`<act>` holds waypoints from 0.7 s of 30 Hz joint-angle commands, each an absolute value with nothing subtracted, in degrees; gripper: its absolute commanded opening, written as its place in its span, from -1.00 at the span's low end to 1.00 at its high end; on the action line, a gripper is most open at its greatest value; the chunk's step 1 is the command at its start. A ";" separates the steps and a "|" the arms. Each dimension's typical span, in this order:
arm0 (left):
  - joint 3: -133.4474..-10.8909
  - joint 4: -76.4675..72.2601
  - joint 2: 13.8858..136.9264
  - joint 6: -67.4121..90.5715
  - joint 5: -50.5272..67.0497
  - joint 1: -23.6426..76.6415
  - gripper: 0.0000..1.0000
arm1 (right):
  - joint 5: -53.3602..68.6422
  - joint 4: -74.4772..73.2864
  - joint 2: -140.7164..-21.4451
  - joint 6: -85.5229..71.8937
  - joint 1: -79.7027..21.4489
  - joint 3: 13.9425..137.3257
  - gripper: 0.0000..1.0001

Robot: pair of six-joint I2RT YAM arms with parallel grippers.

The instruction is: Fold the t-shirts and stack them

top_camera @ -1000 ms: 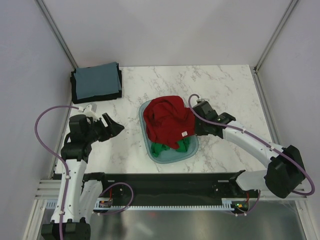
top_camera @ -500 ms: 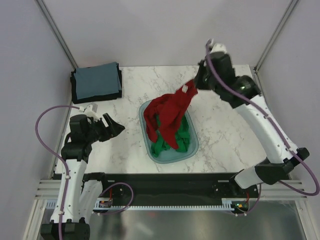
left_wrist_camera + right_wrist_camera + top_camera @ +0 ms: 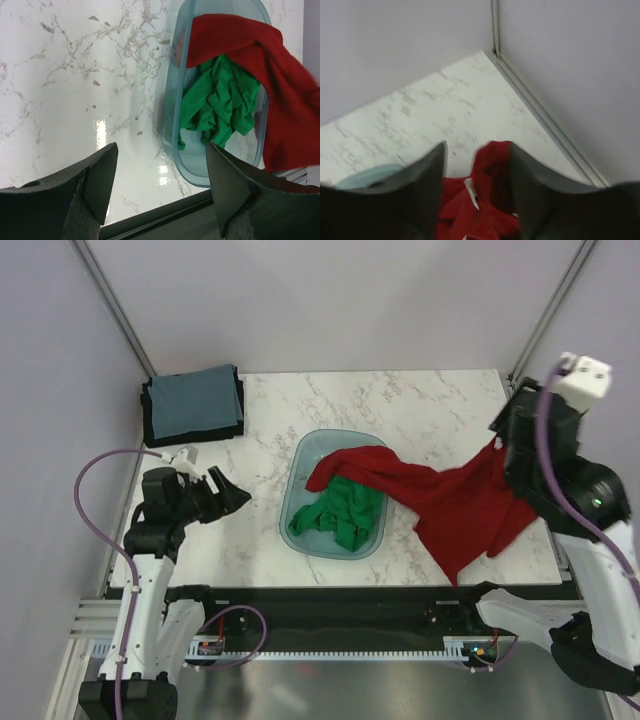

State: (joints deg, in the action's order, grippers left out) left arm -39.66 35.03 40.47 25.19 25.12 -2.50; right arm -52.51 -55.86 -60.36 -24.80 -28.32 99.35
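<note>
A dark red t-shirt stretches from the teal basin across the table to my right gripper, raised high at the right edge. In the right wrist view the red t-shirt, with its white neck label, hangs loose between the spread fingers of the right gripper. A bright green t-shirt lies crumpled in the basin. My left gripper hovers open left of the basin, holding nothing; the left wrist view shows the left gripper, the basin, the green t-shirt and the red t-shirt.
A folded stack, a grey-blue shirt on a dark one, sits at the back left corner. Enclosure walls and metal posts border the marble table. The table's near edge runs just below the basin.
My right arm swung up and to the right, dragging the red shirt out of the basin across the table and uncovering the green one. Its jaws went from shut to open. The left arm stayed put.
</note>
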 commanded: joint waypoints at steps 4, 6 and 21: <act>-39.55 33.40 40.17 24.43 24.70 -2.11 0.56 | -35.29 -62.33 -68.56 -31.55 -26.54 84.59 0.96; -39.64 33.40 40.34 24.52 24.52 -2.11 0.56 | -16.06 -51.90 -65.67 -30.94 -26.54 76.35 0.96; -39.55 33.49 39.64 24.79 23.29 -0.88 0.56 | 6.25 -31.91 -79.18 -29.18 -27.33 65.30 0.96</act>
State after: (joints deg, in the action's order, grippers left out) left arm -39.66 35.03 40.16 25.19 24.03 -1.08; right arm 3.73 -36.40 -76.55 -30.89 -26.92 65.89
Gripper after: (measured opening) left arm 0.779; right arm 0.982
